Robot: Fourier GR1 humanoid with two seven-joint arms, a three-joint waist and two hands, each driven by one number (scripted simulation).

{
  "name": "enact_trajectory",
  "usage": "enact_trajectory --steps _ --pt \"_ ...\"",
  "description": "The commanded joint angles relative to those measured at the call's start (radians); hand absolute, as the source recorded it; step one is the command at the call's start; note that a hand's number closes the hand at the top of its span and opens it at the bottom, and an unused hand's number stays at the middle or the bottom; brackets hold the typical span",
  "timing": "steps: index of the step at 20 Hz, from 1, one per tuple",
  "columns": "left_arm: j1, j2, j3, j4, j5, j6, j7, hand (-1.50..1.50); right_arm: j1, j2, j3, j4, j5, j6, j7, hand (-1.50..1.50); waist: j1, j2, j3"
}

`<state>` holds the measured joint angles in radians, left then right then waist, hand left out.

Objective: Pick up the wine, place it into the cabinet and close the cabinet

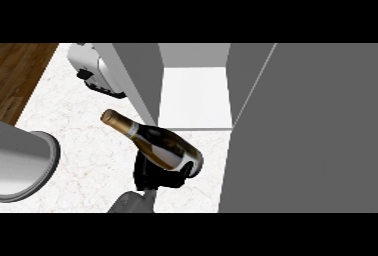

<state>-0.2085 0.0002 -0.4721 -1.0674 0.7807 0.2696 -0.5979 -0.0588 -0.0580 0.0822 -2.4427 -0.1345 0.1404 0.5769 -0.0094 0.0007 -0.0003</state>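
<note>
Dark glass wine bottle with a gold foil neck (pixel 157 142) lies tilted above the pale marbled table (pixel 81 150), neck pointing up-left, just before the open grey cabinet (pixel 193 97). One black hand (pixel 156 172), on a grey forearm rising from the lower edge, has its fingers clamped round the bottle's base. Which arm it is cannot be told. A white toaster (pixel 96 72) stands behind the cabinet's open door (pixel 140 82).
</note>
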Motion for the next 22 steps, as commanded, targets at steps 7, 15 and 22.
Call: enact_trajectory --steps 7,15,22 --pt "-0.196 0.000 -0.127 0.206 0.194 0.040 -0.164 1.50 -0.030 0.017 0.001 -0.015 -0.037 -0.013 0.019 -1.50 -0.008 0.002 -0.001" --pt "-0.334 0.000 -0.058 0.271 0.215 0.050 -0.103 1.50 -0.011 0.002 -0.065 0.107 -0.073 0.050 -0.104 -1.50 0.000 0.001 0.000" --pt "-0.433 0.000 -0.034 0.353 0.300 0.088 -0.088 1.50 0.000 -0.010 -0.070 0.011 -0.110 0.028 -0.026 -1.50 -0.006 0.001 0.000"
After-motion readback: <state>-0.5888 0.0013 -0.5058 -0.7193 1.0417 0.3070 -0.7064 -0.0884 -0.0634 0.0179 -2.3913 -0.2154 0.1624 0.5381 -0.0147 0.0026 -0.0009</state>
